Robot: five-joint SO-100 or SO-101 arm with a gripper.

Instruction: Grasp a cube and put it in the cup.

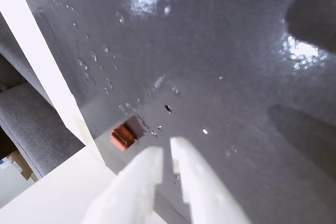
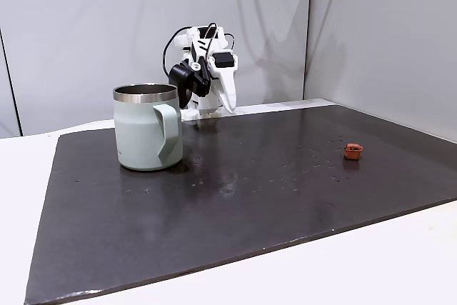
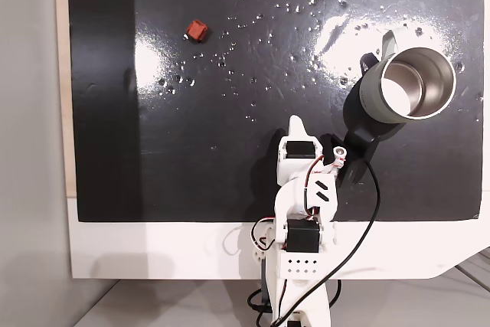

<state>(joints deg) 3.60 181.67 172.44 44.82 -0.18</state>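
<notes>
Cube [image 3: 196, 31] lay on dark mat [image 3: 230, 158], well apart from cup [image 3: 406, 86]. Gripper [image 1: 165, 156] near base, jaws slightly parted, empty. Reach phase, by the look; next, swing toward cube, then descend.

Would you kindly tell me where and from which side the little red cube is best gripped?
Grip the cube across two opposite flat side faces, coming straight down from above. It lies alone on the dark mat, apart from the mug, so both sides look free. In the wrist view the tool sits short of it with fingers barely apart; they probably need opening first.
</notes>
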